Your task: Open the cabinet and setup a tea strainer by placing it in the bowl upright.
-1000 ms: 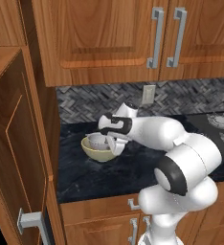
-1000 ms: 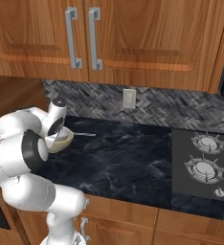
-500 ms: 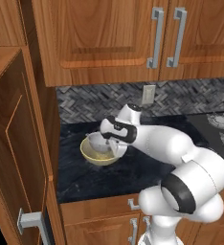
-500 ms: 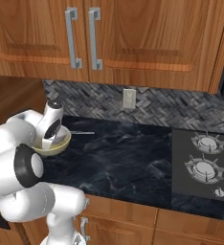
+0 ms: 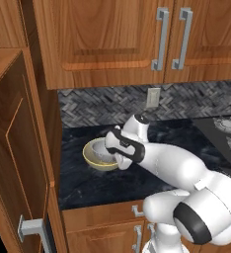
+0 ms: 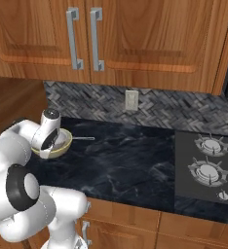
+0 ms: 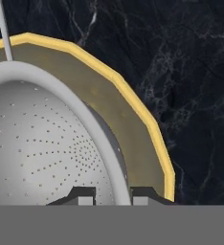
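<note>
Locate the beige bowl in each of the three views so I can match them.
Left base view: the beige bowl sits left of centre on the dark counter, partly behind the arm's wrist.
Right base view: at the left, its yellowish rim peeks from behind the wrist.
Hand view: its inner wall curves around the tea strainer.
Shared landmark: the strainer inside it.

The white robot arm with dark joints point(image 5: 176, 168) reaches forward and bends down at the wrist. Its two-finger gripper point(image 7: 113, 195) points down, and the two small dark finger tips point(image 7: 85, 195) are squeezed close together on a thin rim between them.
</note>
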{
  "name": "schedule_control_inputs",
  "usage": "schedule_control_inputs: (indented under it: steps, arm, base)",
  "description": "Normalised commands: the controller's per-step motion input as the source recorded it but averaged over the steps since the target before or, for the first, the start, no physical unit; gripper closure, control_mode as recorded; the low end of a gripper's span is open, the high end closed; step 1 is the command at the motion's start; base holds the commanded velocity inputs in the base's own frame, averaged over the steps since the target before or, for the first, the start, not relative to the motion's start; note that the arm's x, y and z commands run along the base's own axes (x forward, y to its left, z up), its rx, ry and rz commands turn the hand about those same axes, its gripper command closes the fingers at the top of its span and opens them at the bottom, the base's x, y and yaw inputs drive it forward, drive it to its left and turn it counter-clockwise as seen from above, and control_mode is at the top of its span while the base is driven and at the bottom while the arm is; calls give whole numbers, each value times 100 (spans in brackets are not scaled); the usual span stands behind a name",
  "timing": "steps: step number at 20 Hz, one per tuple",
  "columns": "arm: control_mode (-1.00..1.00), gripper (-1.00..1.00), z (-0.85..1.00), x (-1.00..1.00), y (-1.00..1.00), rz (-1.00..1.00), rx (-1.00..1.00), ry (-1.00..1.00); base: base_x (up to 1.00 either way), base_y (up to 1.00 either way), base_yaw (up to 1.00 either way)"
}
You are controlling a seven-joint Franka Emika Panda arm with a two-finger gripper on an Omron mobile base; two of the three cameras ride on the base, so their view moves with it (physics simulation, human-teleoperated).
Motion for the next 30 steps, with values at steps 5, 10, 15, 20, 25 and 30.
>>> schedule_control_inputs:
  steps: [5, 10, 15, 20, 25, 30]
  arm:
    - [-100, 100, 0, 0, 0, 0, 0, 0]
    - [-100, 100, 0, 0, 0, 0, 0, 0]
    - [-100, 100, -1, 0, 1, 0, -2, 2]
    - [-100, 100, -12, 9, 17, 0, -6, 1]
    - [-100, 100, -9, 7, 15, 0, -4, 0]
    - [-100, 100, 0, 0, 6, 0, -1, 0]
  base:
    - [0, 0, 0]
    - [0, 0, 0]
    - [0, 0, 0]
    - [0, 0, 0]
    - [0, 0, 0]
    - [0, 0, 0]
